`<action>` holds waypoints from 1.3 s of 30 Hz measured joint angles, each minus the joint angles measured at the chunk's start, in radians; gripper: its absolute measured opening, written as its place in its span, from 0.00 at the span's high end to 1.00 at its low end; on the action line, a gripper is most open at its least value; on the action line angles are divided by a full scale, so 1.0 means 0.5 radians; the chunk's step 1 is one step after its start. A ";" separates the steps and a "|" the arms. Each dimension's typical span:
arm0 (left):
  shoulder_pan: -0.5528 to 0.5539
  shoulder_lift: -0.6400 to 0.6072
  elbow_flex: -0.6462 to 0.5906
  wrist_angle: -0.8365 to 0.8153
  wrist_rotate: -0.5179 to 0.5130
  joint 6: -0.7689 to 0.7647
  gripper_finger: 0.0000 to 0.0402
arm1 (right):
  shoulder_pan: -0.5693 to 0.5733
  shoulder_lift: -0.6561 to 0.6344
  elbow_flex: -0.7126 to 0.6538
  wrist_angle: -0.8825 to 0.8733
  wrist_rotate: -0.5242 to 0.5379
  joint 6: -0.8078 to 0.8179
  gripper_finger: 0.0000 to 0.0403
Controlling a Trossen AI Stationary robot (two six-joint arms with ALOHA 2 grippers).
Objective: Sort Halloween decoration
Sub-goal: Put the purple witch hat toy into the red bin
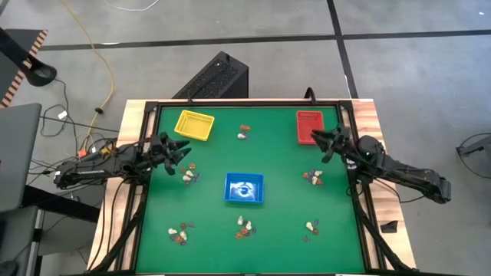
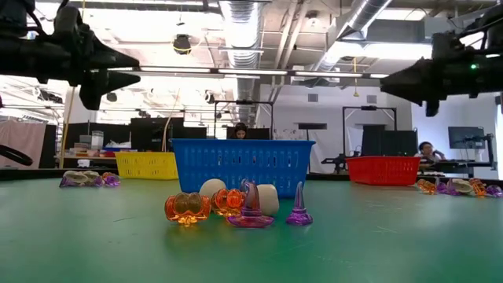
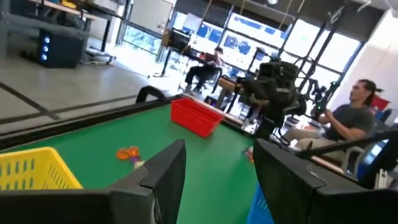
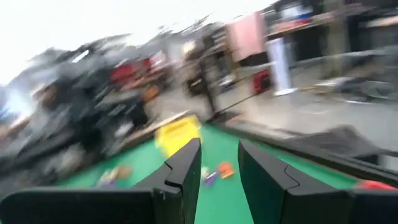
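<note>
Both tools hang above the green felt surface (image 1: pixel 276 165) with nothing between their fingers: the left tool (image 1: pixel 182 150) at the left side, just in front of the yellow slatted plastic tray (image 1: pixel 194 125), its two dark fingers (image 3: pixel 163 168) spread apart; the right tool (image 1: pixel 325 141) at the right side, beside the red slatted plastic tray (image 1: pixel 308 126), its fingers (image 4: pixel 184 167) parted with a narrower gap. Tiny Halloween trinkets lie scattered on the surface in small clusters of whitish, orange and purple pieces: one cluster (image 1: pixel 189 175) just under the left tool, one (image 1: pixel 313 178) near the right tool, one (image 1: pixel 243 133) between the yellow and red trays, and three along the near side (image 1: pixel 179 233), (image 1: pixel 244 226), (image 1: pixel 311 228). In the low view the nearest cluster shows clear orange pumpkins (image 2: pixel 187 207), a purple witch hat (image 2: pixel 251 209) and pale rounded pieces. A blue slatted plastic tray (image 1: pixel 244 188) sits at the middle of the surface. People sit at desks in the room beyond (image 3: pixel 347 121).
</note>
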 joint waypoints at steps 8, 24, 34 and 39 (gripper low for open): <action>-0.001 0.120 0.000 0.321 0.099 0.286 0.56 | 0.023 0.046 0.068 0.133 -0.079 0.044 0.66; -0.001 1.446 0.520 0.154 0.130 0.441 0.56 | 0.481 1.624 1.283 -1.978 -0.086 0.812 0.66; -0.002 1.457 0.526 0.147 0.130 0.430 0.56 | 0.600 2.296 1.431 -2.187 -0.194 0.874 0.66; -0.002 1.436 0.527 0.130 0.131 0.428 0.56 | 0.572 2.489 1.431 -2.194 -0.193 0.822 0.66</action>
